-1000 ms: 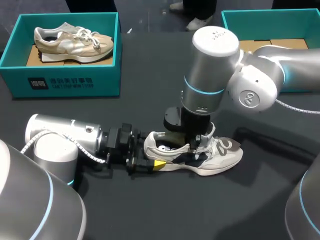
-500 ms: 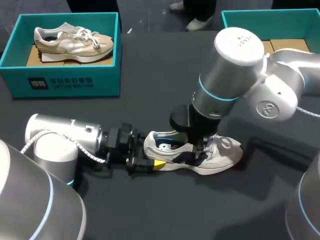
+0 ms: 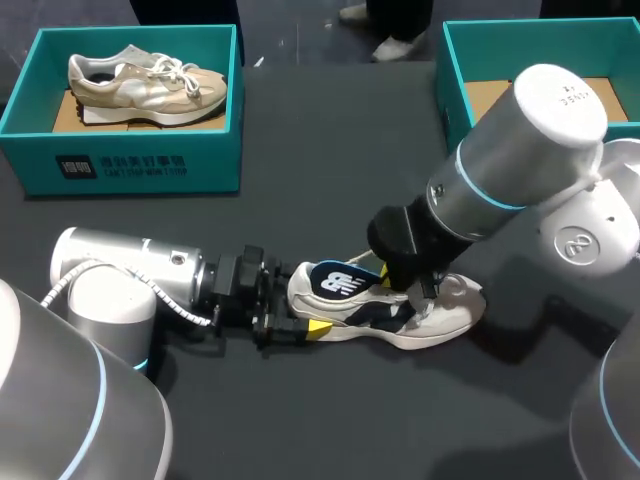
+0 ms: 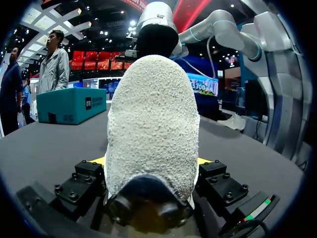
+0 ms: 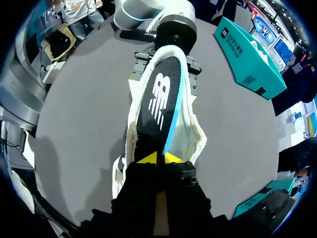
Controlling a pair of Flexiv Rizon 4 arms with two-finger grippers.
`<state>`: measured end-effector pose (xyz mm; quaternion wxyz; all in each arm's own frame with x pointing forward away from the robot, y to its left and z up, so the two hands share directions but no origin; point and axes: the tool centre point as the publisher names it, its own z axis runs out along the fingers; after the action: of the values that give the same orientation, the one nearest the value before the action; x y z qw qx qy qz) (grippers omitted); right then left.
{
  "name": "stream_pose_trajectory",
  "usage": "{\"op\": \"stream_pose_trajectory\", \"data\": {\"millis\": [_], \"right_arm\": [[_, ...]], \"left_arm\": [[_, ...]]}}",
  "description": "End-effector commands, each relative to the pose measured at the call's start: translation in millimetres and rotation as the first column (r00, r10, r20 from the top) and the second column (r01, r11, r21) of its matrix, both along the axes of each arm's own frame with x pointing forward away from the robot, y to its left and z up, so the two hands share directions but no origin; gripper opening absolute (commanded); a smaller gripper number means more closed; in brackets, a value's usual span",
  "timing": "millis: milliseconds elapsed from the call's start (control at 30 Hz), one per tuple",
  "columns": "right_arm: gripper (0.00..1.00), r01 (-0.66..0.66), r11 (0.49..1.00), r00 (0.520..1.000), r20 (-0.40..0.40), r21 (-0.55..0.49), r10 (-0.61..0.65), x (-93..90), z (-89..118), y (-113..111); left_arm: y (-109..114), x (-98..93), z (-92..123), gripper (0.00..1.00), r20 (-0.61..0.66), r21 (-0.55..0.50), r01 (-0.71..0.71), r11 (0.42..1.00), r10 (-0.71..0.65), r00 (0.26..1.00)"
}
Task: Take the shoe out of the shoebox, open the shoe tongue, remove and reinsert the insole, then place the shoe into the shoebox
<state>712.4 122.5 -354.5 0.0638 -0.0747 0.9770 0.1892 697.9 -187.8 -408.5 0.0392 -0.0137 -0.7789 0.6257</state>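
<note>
A: Item one: shoe (image 3: 445, 312), lying on its sole on the table (image 3: 320, 180). Your left gripper (image 3: 305, 318) is clamping its heel.

B: Item two: insole (image 5: 158, 99), tilting half out of the shoe. Your right gripper (image 5: 158, 158) is pinching it, tips closed.

A: Risks: you are likely risking the heel slipping and the shoe lifting along, or the thin pinch losing the insole.

On the counter (image 3: 330, 170), a shoe (image 3: 440, 315), heel between the left jaws, toe away from them. Between the right jaws, above the shoe's opening, the insole (image 3: 335, 280). Well beyond, left shoebox (image 3: 130, 165) holding another shoe (image 3: 145, 85), and right shoebox (image 3: 452, 70).
</note>
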Motion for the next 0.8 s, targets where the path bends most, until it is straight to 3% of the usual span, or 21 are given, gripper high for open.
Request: {"op": "stream_pose_trajectory", "data": {"millis": [33, 400, 800], "right_arm": [[0.0, -0.035, 0.999, 0.999, -0.003, 0.039, 0.035, 3.3, 9, -4], [0.0, -0.224, 0.974, 0.975, 0.024, 0.033, 0.223, 18.3, 30, 25], [0.0, -0.294, 0.955, 0.954, -0.049, 0.031, 0.295, 17.1, 35, 61]], "left_arm": [[1, 1.0, -1, 0.0, 0.0, 0.002, -0.001, 1.0, 0.001, 1.0], [1, 1.0, -1, 0.0, 0.0, 0.002, -0.001, 1.0, 0.001, 1.0], [1, 1.0, -1, 0.0, 0.0, 0.002, -0.001, 1.0, 0.001, 1.0]]}}
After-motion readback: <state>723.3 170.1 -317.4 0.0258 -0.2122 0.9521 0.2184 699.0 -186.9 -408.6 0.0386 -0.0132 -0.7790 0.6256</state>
